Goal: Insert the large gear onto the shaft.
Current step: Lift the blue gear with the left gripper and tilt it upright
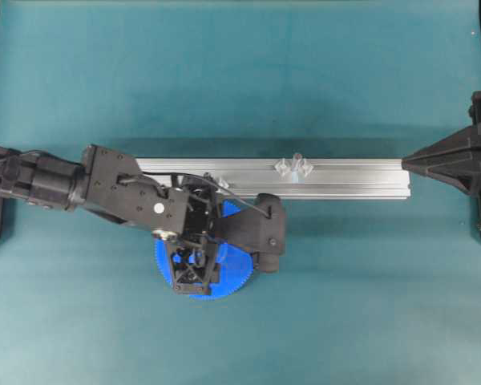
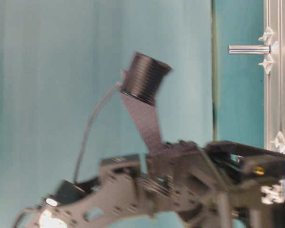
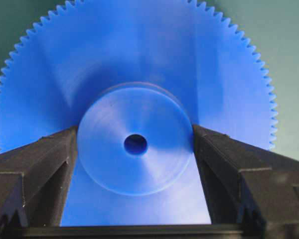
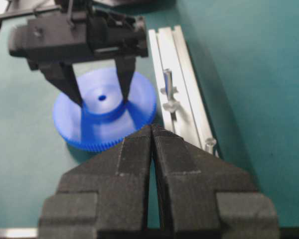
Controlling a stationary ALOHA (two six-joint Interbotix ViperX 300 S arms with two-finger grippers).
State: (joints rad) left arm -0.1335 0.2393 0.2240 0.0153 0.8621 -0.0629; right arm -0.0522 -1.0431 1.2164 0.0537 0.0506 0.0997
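Left gripper [image 3: 135, 144] straddles gear [image 3: 139, 69] hub, fingers touching both sides, gear lifted off table [image 1: 345, 305]. Right gripper [image 4: 153, 130] clenched, empty.

The large gear [image 3: 134, 64] is bright blue all over, with a regular pattern of fine teeth around its rim, and the hub [image 3: 135, 139] is of the same blue. The table [image 1: 240, 72] is covered in plain teal green. The rail [image 1: 345, 178] is silver with long pale stripes. The shaft [image 2: 248, 49] is pale grey, and its brackets [image 1: 294, 168] are clear and colourless. Both arms and the left gripper [image 4: 100, 97] and right gripper [image 4: 152, 130] are matte black.
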